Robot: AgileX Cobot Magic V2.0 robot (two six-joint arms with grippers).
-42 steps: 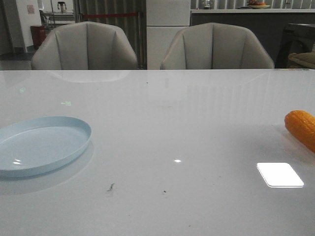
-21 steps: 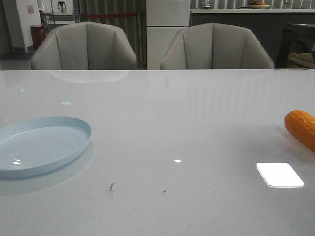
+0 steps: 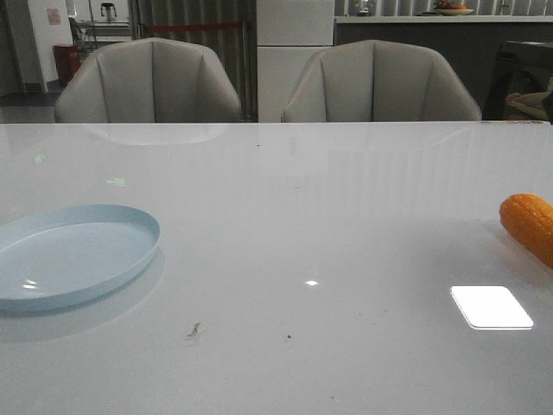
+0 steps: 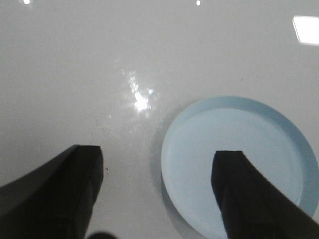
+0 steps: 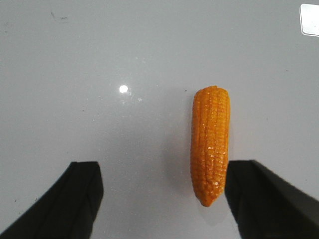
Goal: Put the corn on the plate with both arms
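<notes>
— Both sets of jaws wide apart? 
— Yes; the left gripper (image 4: 157, 186) hangs spread above the plate's (image 3: 78, 251) edge, holding nothing. 
— And the right gripper (image 5: 162, 194)? 
— Spread too, the corn (image 5: 211, 144) lying on the table (image 3: 328, 225) between its fingers, close to one, untouched. Corn and plate sit well apart.

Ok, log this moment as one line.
corn: on table, ungrasped | plate: empty | left end effector: open above plate | right end effector: open above corn
</notes>
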